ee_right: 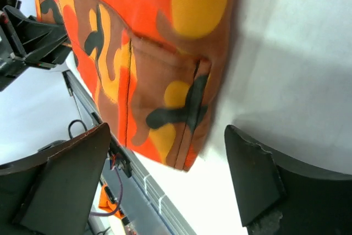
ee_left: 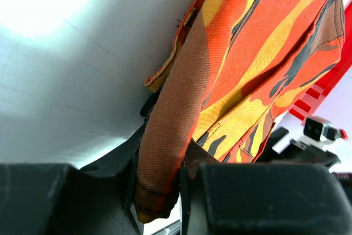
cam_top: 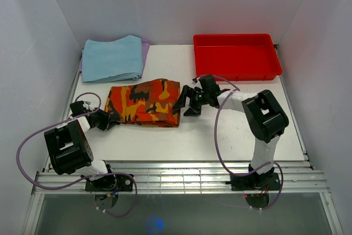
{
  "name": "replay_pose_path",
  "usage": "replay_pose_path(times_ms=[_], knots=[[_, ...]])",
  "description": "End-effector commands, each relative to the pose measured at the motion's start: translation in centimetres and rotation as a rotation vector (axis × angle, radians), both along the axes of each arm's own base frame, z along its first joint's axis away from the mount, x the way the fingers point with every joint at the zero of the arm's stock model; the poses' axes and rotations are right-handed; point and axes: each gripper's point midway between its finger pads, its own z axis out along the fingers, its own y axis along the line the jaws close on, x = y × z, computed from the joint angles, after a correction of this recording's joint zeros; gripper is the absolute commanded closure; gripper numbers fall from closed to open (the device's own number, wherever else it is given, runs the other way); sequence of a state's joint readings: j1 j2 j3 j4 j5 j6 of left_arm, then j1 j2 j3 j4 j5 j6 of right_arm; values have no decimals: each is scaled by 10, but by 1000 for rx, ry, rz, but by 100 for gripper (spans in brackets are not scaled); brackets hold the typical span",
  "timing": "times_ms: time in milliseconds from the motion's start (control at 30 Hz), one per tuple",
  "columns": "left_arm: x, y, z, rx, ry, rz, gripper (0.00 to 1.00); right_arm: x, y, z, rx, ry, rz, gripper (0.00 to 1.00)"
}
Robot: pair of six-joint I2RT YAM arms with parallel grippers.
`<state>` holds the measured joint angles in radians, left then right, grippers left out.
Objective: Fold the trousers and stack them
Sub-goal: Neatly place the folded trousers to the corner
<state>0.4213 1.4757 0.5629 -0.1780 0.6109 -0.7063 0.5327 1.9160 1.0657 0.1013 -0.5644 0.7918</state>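
1. The camouflage trousers (cam_top: 146, 103), folded into a flat bundle, lie on the white table (cam_top: 192, 136) left of centre, with the long axis running left to right and the right end slightly farther from the arms than the left
2. Left gripper (cam_top: 107, 119) sits at the bundle's left end; the wrist view shows its fingers (ee_left: 132, 182) pinched narrowly on a rolled edge of the trousers (ee_left: 247, 53), which fan away from the left gripper (ee_left: 158, 191)
3. The left arm (cam_top: 69, 144) is folded back on itself near its base, its forearm angled forward and inward, low over the table
4. Right gripper (cam_top: 184, 103) stands spread wide just beside the bundle's right end, holding nothing; in the wrist view a corner of the trousers (ee_right: 159, 81) lies between the parted tips of the right gripper (ee_right: 168, 130), and contact cannot be told
5. The right arm (cam_top: 264, 116) rises from its base to a high elbow, its forearm reaching left
6. Behind lie a light blue folded cloth (cam_top: 113, 59) at far left and a red plastic tray (cam_top: 237, 75) at far right
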Motion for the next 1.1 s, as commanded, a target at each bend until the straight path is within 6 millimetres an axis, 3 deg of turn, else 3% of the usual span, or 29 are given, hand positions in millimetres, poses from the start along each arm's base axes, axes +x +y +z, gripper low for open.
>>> replay_pose_path(times_ms=[0,233,333,433,567,767,867,900,967,1000,1067], knots=[[-7,5,-2,50,7,26,100,-21,-16,0,-74,94,-49,10],[-13,0,-5,19,21,37,100,-61,-18,-22,-86,177,-49,9],[-15,-2,-8,9,27,39,100,-68,-4,-24,-62,158,-41,8],[-19,-4,-12,1,40,42,100,-58,8,-20,-34,111,-40,7],[-23,-6,-14,-9,50,46,100,-48,14,-31,-45,107,-33,1],[-20,-4,-14,-1,51,52,100,-42,17,-39,-71,87,-29,19],[-18,-2,-13,5,50,49,100,-42,15,-37,-76,69,-23,34],[-15,0,-11,13,39,47,100,-42,15,-36,-76,63,-19,44],[-11,2,-6,36,17,29,100,-38,18,-27,-64,13,3,55],[-7,4,-1,49,-2,20,100,-34,20,-20,-56,-16,13,66],[-2,6,8,93,-50,-17,100,-28,22,-8,-47,-84,36,78]])
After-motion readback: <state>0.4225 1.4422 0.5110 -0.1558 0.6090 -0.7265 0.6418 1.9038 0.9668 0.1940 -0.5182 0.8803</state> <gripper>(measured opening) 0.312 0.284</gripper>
